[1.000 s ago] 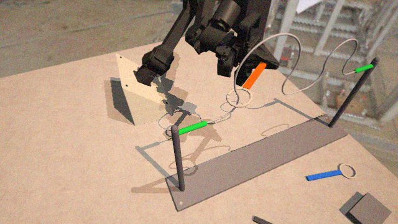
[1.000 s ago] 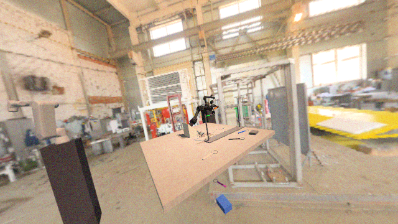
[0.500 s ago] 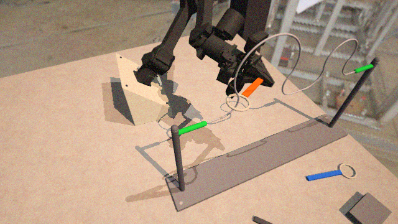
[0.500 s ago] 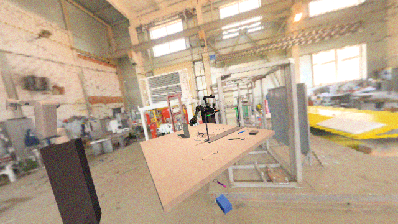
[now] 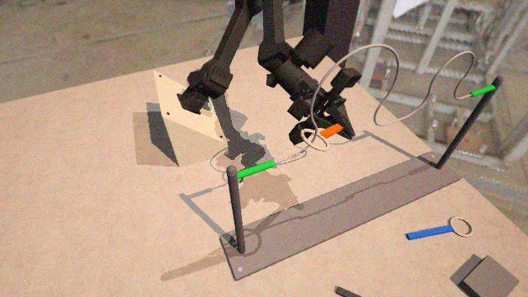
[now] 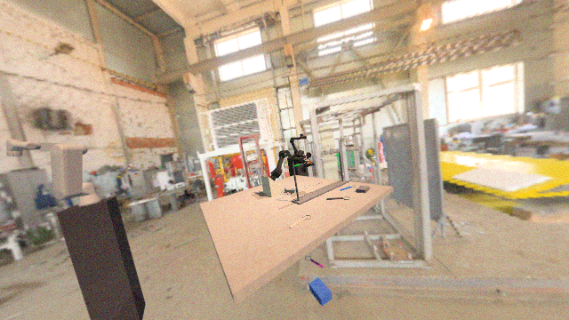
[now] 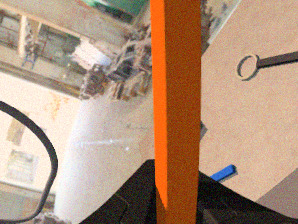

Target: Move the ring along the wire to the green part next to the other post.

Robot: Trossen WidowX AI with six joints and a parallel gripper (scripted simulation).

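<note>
My gripper is shut on the orange handle, which tilts down to the left in the top view. The pale ring is around the thin grey wire, low on its left rise. Whether ring and wire touch, I cannot tell. The near green part joins the near post; the far green part joins the far post. The ring is much closer to the near green part. The ring is not visible in the wrist view.
The posts stand on a grey base. A pale panel and another dark jointed limb are left of my gripper. A blue-handled ring tool and a grey block lie at the right.
</note>
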